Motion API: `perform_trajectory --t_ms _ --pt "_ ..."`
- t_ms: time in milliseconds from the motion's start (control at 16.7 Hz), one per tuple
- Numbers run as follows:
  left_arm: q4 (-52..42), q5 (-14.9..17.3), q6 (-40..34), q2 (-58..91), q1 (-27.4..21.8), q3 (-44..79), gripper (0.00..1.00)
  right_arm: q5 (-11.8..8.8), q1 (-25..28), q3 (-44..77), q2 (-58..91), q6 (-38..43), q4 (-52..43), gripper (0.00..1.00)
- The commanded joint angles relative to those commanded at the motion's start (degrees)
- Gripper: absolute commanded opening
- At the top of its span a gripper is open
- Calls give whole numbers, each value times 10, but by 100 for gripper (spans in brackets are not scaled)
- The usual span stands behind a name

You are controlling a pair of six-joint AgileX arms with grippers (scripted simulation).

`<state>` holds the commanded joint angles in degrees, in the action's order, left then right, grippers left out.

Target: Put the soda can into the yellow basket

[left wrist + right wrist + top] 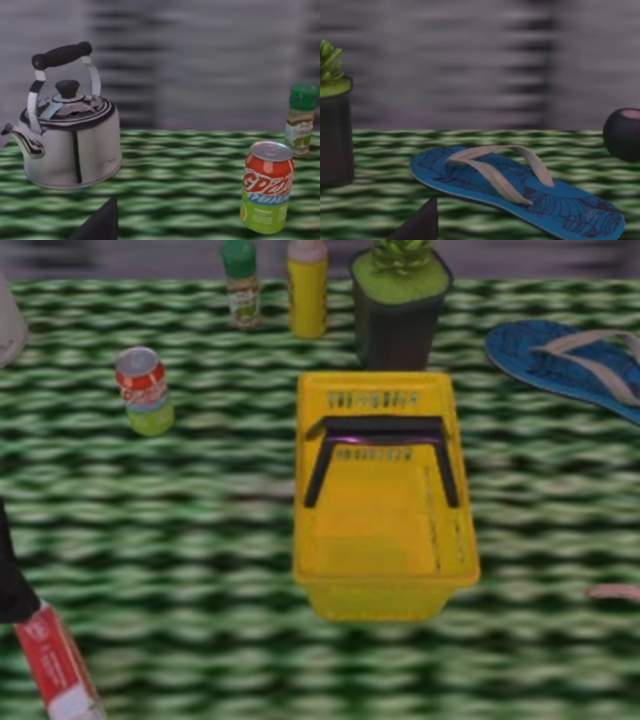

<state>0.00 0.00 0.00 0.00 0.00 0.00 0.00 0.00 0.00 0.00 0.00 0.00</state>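
The soda can [143, 390] stands upright on the green cloth at the back left, red and white above, lime green below, with a silvery top. The left wrist view shows the soda can [266, 186] a short way ahead and off to one side of my left gripper [160, 235]. One dark fingertip [102, 222] is visible, well off centre, and nothing lies between the fingers. The yellow basket [465, 540] sits at mid-table with its dark handles folded across it and nothing inside. My right gripper [480, 235] is open over the cloth near a blue flip-flop and is outside the top view.
A steel kettle [70, 135] stands left of the can. A green-capped bottle [241, 285], a yellow bottle [307, 290] and a potted plant [400, 300] line the back edge. The blue flip-flop [565, 365] lies at back right. A red-and-white carton [58, 665] lies at front left.
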Motion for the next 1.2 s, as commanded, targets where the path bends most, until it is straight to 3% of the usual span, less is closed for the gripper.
perform_trajectory --t_ms 300,540,1200 --pt "-16 6 10 29 -7 32 100 0 0 0 0 0 0 100" --pt "-80 23 45 139 -25 149 100 0 0 0 0 0 0 100" --pt "-405 49 200 706 -62 724 100 0 0 0 0 0 0 100"
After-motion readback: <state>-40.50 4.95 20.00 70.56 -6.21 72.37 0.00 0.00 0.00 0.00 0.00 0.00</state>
